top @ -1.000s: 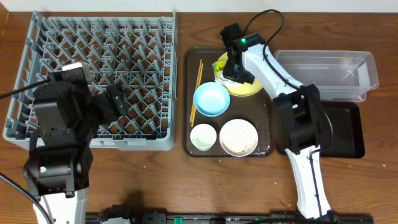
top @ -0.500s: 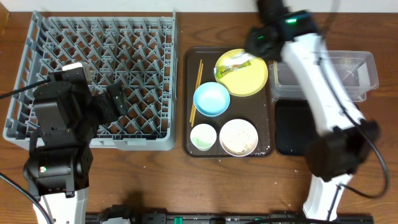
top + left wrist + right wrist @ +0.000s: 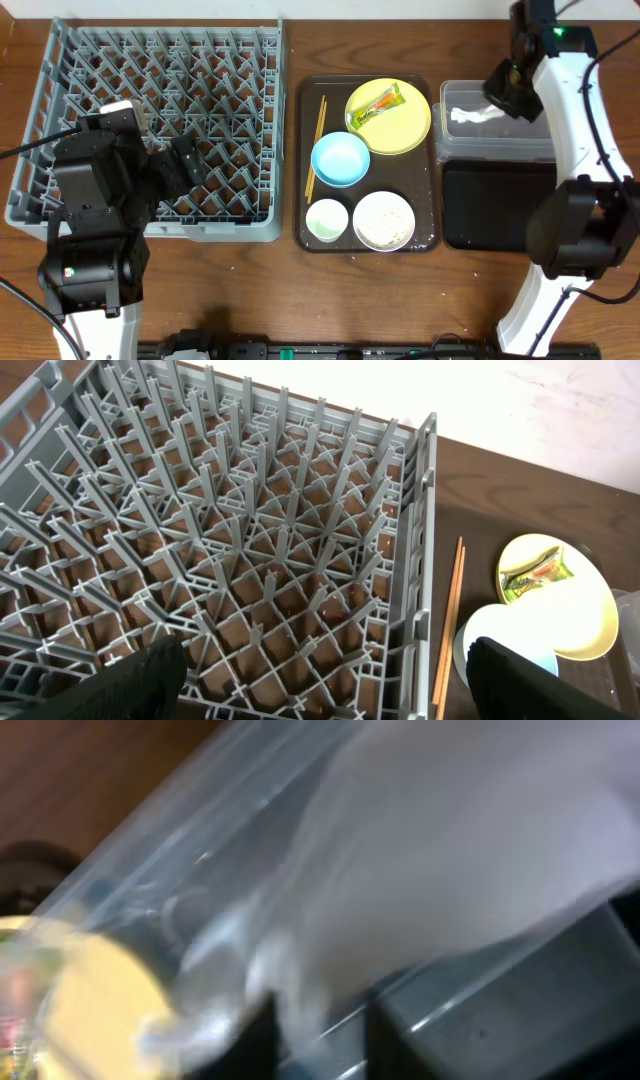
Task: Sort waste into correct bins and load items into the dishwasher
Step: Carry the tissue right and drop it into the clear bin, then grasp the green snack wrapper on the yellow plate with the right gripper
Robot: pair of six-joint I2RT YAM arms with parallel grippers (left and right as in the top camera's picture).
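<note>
The waste-sorting step is judged to be in hand. A crumpled white paper napkin (image 3: 470, 114) is seen just being let go over the clear rectangular plastic box (image 3: 585, 100), with the right gripper (image 3: 505, 95) held just above its right end. Those jaws are just opening to let go of the paper, though the wrist view is blurred. The left gripper (image 3: 322, 655) is held with its jaws wide apart and empty over the large grey plastic dish rack (image 3: 160, 60), in which nothing is loaded. Next, the small green-and-orange snack wrapper (image 3: 377, 106) on the round yellow plate (image 3: 410, 130) is judged to need a pinch low enough to lift the thin film off the plate. It would then go to a bin, possibly the shallow glossy black tray (image 3: 495, 210). On the dark brown serving tray (image 3: 302, 190) are counted one plate and two bowls, a light blue bowl (image 3: 340, 160) and a white bowl (image 3: 383, 220) holding what appear to be rice scraps. One small white cup (image 3: 327, 219) and one pair of thin wooden chopsticks (image 3: 316, 145) are also counted there. Elsewhere there are two bins, one rack, one napkin and one wrapper.
</note>
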